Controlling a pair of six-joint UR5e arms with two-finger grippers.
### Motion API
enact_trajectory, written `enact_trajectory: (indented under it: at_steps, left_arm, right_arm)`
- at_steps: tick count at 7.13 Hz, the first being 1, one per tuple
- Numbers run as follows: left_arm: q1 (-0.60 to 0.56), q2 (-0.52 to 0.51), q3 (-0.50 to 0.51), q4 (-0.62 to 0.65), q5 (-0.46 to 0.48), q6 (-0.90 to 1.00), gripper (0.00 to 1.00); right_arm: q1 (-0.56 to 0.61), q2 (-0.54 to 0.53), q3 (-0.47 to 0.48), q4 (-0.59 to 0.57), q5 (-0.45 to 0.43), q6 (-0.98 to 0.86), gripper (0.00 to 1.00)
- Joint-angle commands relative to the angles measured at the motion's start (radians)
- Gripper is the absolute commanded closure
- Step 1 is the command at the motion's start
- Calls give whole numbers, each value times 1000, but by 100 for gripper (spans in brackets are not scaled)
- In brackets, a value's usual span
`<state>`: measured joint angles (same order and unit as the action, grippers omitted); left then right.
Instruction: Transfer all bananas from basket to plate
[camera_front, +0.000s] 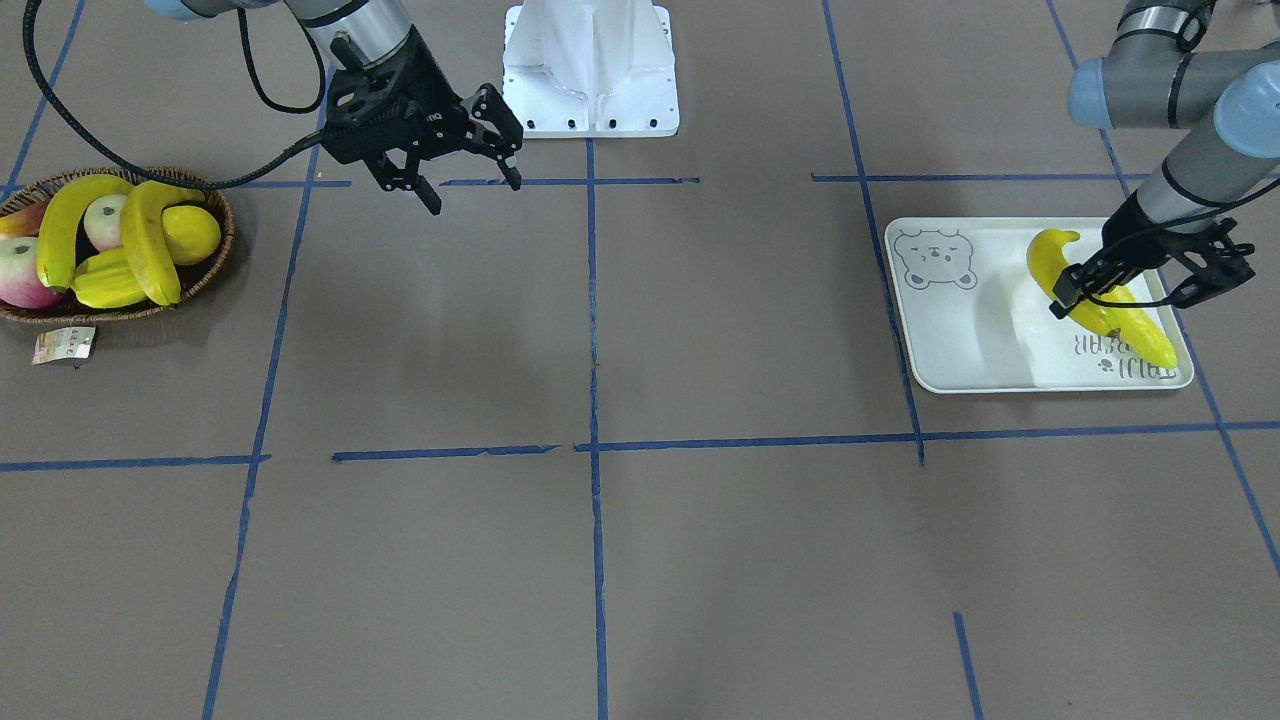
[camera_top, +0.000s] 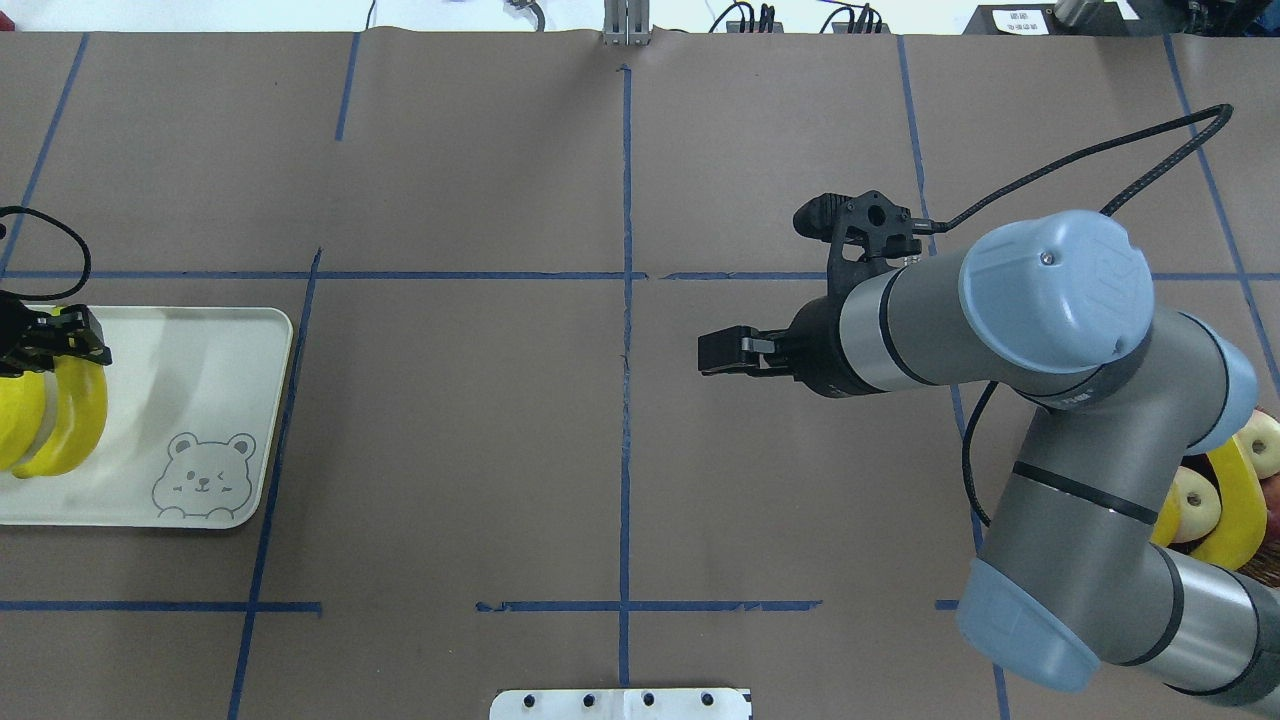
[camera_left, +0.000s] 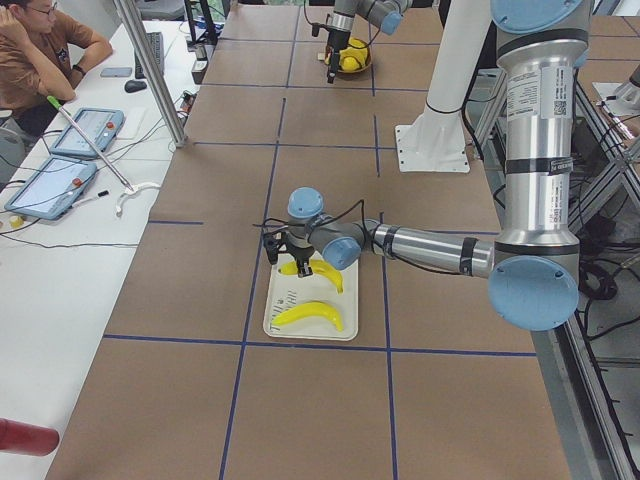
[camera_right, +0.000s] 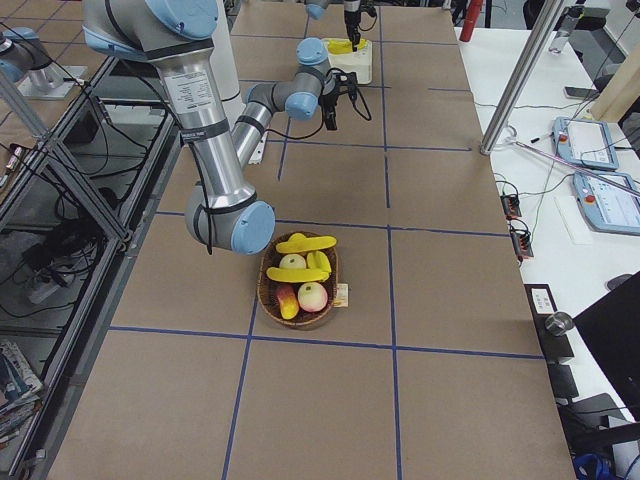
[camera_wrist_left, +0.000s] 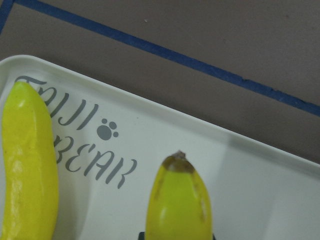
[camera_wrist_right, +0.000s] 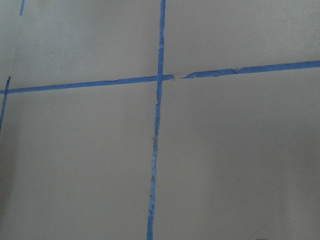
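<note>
The step in hand looks like setting the second bright-yellow curved banana (camera_front: 1048, 268) down on the white rectangular plastic plate (camera_front: 950, 350), which has a grey bear printed in one corner. To do it well, the left gripper (camera_front: 1125, 297) should let the fruit settle flat on the plate's floor before rising. It should then lift straight up, so that neither finger drags the fruit or nudges the other yellow banana (camera_front: 1150, 342), which lies just beside it by the plate's lettering. The jaws appear closed on the banana between them, so I judge the gripper is still gripping rather than letting go, though its cable and linkages partly mask the contact. The left arm reaches out low over the plate, its forearm sloping down and its wrist bent so the fingers point at the plate. The right gripper (camera_front: 474, 192) hangs above the brown paper-covered table (camera_front: 600, 560), empty, with jaws spread and tilted fingers aimed down. It is well apart from the dark-brown oval wicker basket (camera_front: 218, 262). Two more long yellow bananas (camera_front: 60, 235) lie in that basket, draped over apples and other yellow fruit, so the task seems about half done. The next pick calls for gripping a banana near its middle without snagging the round fruit beneath.
</note>
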<state>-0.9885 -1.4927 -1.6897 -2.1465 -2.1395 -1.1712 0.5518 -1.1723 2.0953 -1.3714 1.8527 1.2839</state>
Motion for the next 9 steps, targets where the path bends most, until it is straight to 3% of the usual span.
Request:
enact_trajectory:
  at_steps: [1,2,3,5,7,9]
  left_arm:
    - [1,2,22,1,7,2,100]
    - [-1,8,24,-4,19,2,82]
    - [-1,5,24,-7,21,2,4]
    - [-1,-3,7,-6,16,4,1]
    - [-4,-3,-57,0,6,2,1]
    - [-13,-3,-184,57,-48,1,1]
  right_arm:
    - [5,-6,3,0,-1,0,0]
    - [8,-27,15,0,-1,0,0]
    - [16,-44,28,0,0,0,0]
    - [49,-79,32,0,11,-3,0]
    - [88,-218,101,0,23,-31,0]
    - [221,-382,135,6,121,-224,0]
